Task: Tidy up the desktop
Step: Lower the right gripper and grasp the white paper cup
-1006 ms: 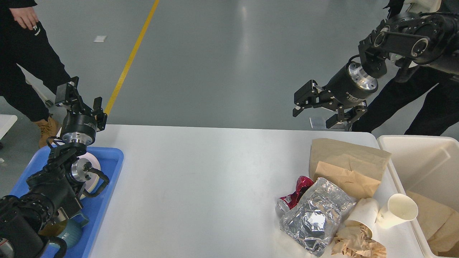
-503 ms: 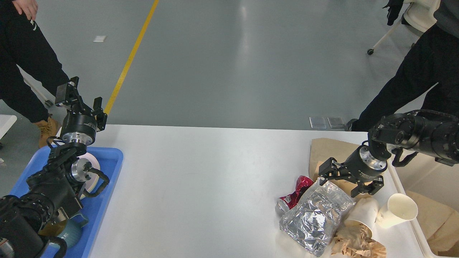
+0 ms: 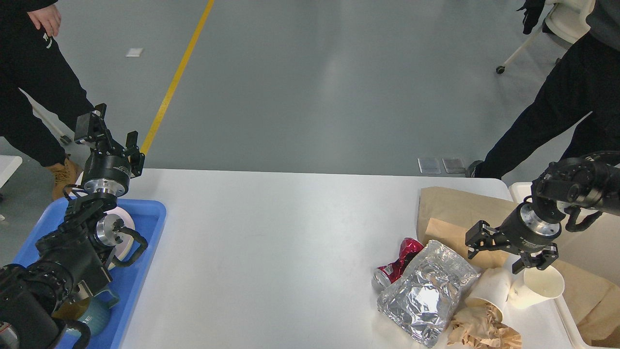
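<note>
Whereas it was over the foil bag half a second ago, the right gripper has shifted toward 3 o'clock, jaws spread, above the brown paper bag beside the paper cup. The left gripper stays raised at 9 o'clock, spread, over the blue tray. The desktop spans the centre.
</note>
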